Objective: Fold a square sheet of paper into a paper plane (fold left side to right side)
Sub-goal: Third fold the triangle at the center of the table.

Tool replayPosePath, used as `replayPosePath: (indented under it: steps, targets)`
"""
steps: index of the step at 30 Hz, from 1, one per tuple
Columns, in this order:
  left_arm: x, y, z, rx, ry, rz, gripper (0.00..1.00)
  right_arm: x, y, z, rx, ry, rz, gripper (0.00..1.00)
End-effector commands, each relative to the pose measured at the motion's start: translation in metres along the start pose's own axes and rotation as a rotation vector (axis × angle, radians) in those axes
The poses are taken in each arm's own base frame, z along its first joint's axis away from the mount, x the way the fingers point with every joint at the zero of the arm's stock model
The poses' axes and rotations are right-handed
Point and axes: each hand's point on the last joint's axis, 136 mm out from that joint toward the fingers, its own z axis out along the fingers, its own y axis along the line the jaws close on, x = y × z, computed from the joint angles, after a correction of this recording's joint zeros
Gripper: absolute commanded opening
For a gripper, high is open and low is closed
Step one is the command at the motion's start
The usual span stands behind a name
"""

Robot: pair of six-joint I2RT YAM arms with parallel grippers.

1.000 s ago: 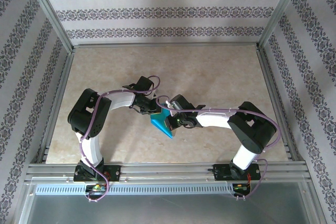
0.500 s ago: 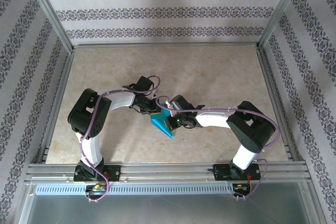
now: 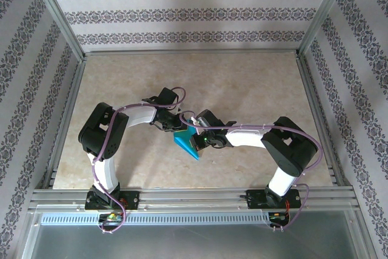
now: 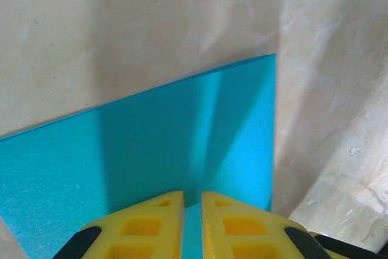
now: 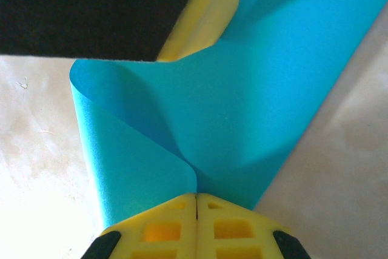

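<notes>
sheet of paper (image 5: pixel 242 107): curled over, lifted off the desk (image 3: pixel 254 83) | right tool (image 5: pixel 196 199): clamped tight on the sheet's loop | left tool (image 4: pixel 193 198): parted slightly (sheet seen in the gap)

Teal-blue square sheet of paper (image 3: pixel 185 142) against pale marbled beige.

Plain, unpatterned teal-blue, darker along shaded bands and inside the curl; bright yellow with black outer corners on the left gripper (image 4: pixel 193 195) and right gripper (image 5: pixel 196 197); cream-beige with faint marble veining across the table (image 3: pixel 242 83); white with dark floral-lace stripes on the walls (image 3: pixel 182 10); black joints and white links on the left arm (image 3: pixel 139 113) and right arm (image 3: pixel 248 136), with purple cables (image 3: pixel 177 92); silver-grey for the frame (image 3: pixel 194 197).
</notes>
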Motion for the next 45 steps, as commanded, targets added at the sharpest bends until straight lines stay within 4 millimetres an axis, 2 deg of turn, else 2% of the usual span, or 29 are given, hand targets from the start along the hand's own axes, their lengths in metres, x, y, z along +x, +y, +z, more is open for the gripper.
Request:
replayPosePath:
  steps: [1,8,13,28,45]
  targets:
    - [0.001,0.000,-0.004,-0.042,0.006,0.029,0.17,0.009,-0.011,0.002,0.035,0.034,0.016,0.00]
    - [0.007,0.009,0.007,-0.055,0.029,0.012,0.17,-0.004,0.000,-0.008,0.007,-0.007,0.005,0.00]
    - [0.007,0.011,0.008,-0.059,0.029,0.009,0.17,-0.009,0.002,-0.013,0.006,-0.023,0.003,0.00]
    - [0.008,0.011,0.008,-0.055,0.030,0.006,0.17,-0.017,0.006,-0.009,-0.006,-0.029,-0.001,0.00]
    - [0.008,0.011,0.008,-0.056,0.032,0.009,0.17,-0.005,0.006,-0.009,-0.014,0.004,-0.001,0.00]
